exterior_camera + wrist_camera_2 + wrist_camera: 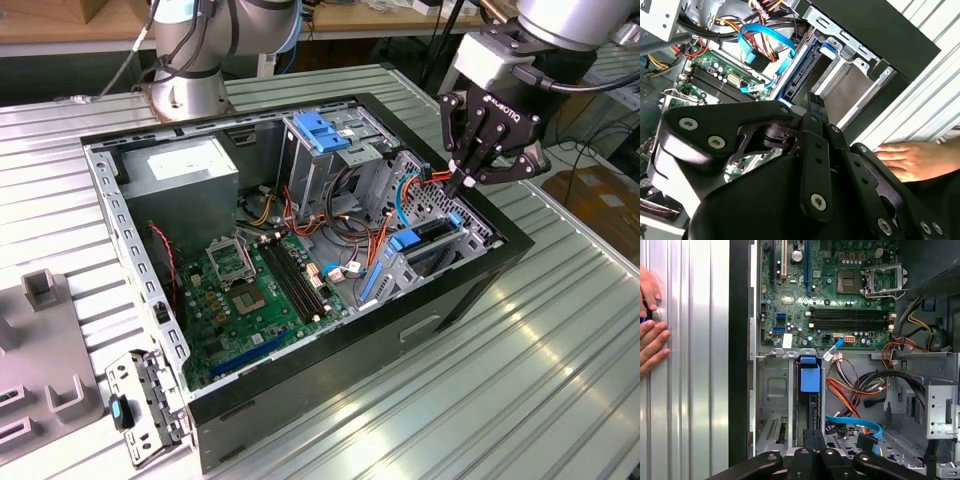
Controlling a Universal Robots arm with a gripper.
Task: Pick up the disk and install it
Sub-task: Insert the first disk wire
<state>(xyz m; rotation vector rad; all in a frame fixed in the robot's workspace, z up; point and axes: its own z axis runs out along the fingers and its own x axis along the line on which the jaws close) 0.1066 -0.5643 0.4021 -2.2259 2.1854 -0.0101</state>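
In the drive bay [398,278] at the side of the case toward the exterior view's right, the disk [430,235] sits on edge between its blue rails. It looks slid most of the way home, but I cannot confirm it is latched.

Risks noted:
- **Cables:** a blue data cable [401,198] and a bundle of orange wires [378,238] loop just beside the bay. A downward press could pinch them against the disk or the bay wall.
- **Jamming:** an off-centre push could cock the disk in its guides and jam it.
- **Contact:** a person's hand [651,337] rests on the ribbed table [560,380] just outside the computer case [330,385], near the arm's working space. I flag this as a contact hazard.

The gripper [466,183] hangs over the disk's outer end, its fingers pressed together to a single tip and holding nothing. Whether that tip touches the disk, I cannot tell.
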